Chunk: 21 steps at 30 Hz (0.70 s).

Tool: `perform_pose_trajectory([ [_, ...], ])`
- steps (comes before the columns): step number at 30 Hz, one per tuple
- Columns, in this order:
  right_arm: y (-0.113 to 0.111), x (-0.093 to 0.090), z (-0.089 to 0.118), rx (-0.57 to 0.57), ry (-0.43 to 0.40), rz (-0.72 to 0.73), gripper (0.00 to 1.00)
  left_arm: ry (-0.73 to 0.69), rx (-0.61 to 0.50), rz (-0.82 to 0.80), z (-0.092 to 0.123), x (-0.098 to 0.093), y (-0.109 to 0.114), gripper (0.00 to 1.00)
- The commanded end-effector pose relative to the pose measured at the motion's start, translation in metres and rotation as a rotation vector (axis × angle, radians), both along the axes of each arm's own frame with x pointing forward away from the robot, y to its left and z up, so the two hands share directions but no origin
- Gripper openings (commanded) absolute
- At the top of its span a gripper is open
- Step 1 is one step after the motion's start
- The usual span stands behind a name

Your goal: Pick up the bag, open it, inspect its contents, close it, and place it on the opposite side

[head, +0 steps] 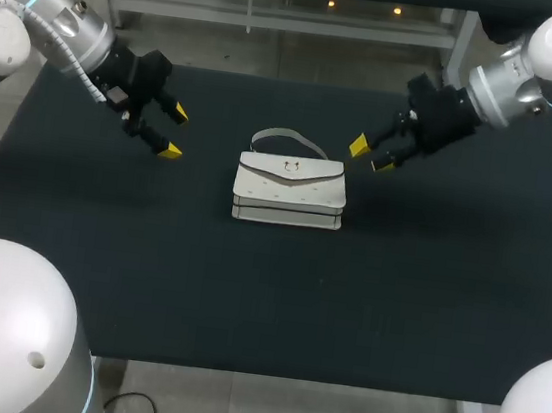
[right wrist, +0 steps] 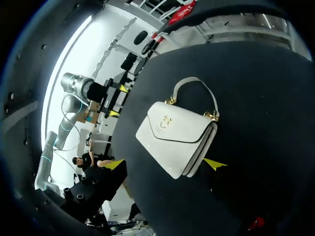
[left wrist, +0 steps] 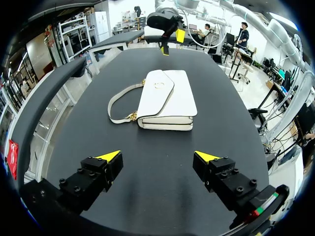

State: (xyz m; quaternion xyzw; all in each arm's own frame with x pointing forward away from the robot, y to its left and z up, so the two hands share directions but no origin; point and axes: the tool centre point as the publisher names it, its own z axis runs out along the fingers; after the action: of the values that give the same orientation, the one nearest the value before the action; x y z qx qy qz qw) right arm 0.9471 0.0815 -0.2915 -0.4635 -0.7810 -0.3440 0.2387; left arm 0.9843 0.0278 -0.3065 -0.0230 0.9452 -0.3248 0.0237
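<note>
A white handbag lies flat near the middle of the black table, flap closed, its thin strap looping toward the far side. My left gripper hovers left of the bag, open and empty. The right gripper hangs just off the bag's far right corner, open, holding nothing. From the left wrist the bag lies ahead of the spread fingers, with the other gripper beyond it. From the right wrist the bag sits ahead of that open gripper, my left gripper behind it.
Only the bag rests on the black table. The table's edges show in the head view at front and back.
</note>
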Motion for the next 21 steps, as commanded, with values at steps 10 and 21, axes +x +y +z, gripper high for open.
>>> perform_pose_trajectory([
  [10,0.005,-0.007,0.019,-0.422,-0.223,0.085,1.0,-0.002,-0.002,0.0,-0.001,0.0,0.0,1.0],
  [21,0.013,-0.015,0.025,-0.508,-0.411,0.159,1.0,-0.185,-0.001,-0.064,0.016,0.007,-0.012,1.0],
])
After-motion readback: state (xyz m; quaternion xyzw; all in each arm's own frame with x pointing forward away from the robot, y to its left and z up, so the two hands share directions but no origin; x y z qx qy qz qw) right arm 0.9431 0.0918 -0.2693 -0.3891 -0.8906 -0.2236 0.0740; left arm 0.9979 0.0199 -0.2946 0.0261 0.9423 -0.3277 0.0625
